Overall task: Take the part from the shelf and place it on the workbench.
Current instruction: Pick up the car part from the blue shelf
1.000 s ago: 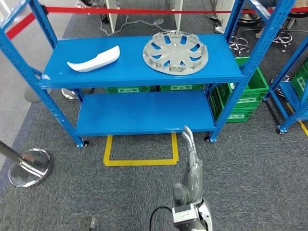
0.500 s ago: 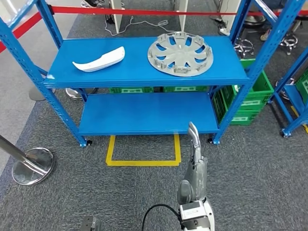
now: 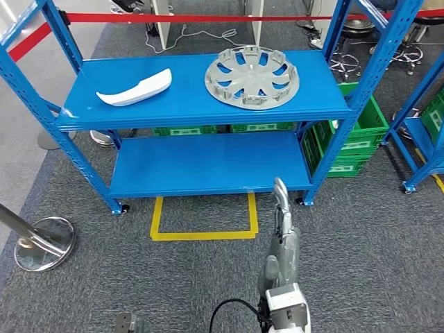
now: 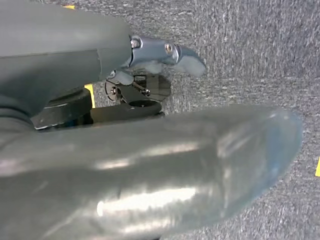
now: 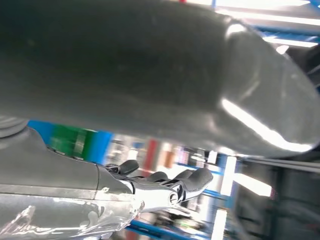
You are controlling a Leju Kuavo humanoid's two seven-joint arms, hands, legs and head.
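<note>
A white curved part [image 3: 137, 88] lies on the left of the blue shelf's top board [image 3: 183, 104]. A silver wheel cover [image 3: 252, 76] lies flat on the right of the same board. My right hand [image 3: 281, 239] is raised over the carpet in front of the shelf, well short of both parts, fingers [image 3: 280, 196] straight and holding nothing. In the right wrist view, my right hand [image 5: 158, 192] holds nothing either. My left hand [image 4: 151, 165] hangs low over the grey carpet, fingers [image 4: 177, 52] stretched out and empty.
Green crates [image 3: 361, 139] stand behind the shelf's right post. A yellow taped square [image 3: 204, 233] marks the floor before the lower board [image 3: 209, 166]. A chrome stanchion base [image 3: 44, 243] sits at the left, a red barrier tape [image 3: 209, 16] runs behind, and another blue rack [image 3: 424, 132] stands at the right.
The whole picture swayed a little as the camera moved. My right hand stays raised with straight fingers, and both parts lie where they were.
</note>
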